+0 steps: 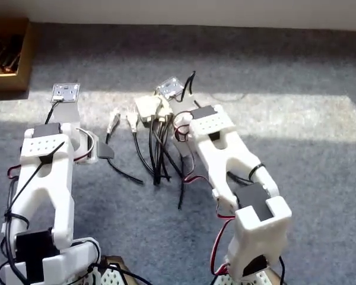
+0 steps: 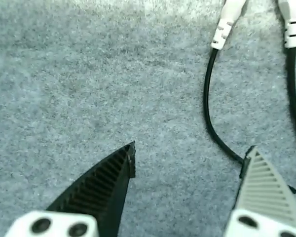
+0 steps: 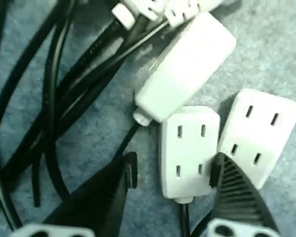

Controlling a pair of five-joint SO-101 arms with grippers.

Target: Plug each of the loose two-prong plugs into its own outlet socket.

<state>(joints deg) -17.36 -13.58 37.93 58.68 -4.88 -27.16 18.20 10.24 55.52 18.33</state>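
Note:
Two loose white two-prong plugs (image 1: 113, 122) (image 1: 132, 120) lie on the grey carpet, their black cables (image 1: 157, 157) trailing toward the arms. White outlet blocks (image 1: 151, 107) sit just to their right. My left gripper (image 2: 191, 153) is open above bare carpet, with one plug (image 2: 227, 22) and its cable (image 2: 209, 113) ahead, and the other plug (image 2: 292, 24) beside it. My right gripper (image 3: 173, 170) is open, its fingers straddling one four-slot outlet block (image 3: 189, 150). A second outlet block (image 3: 259, 131) lies beside it and a third white block (image 3: 187, 66) beyond.
Several black cables (image 3: 49, 98) tangle beside the outlet blocks. Two small silver camera boards sit on my grippers. A wooden box (image 1: 9, 56) stands at the far left. Open carpet stretches to the right.

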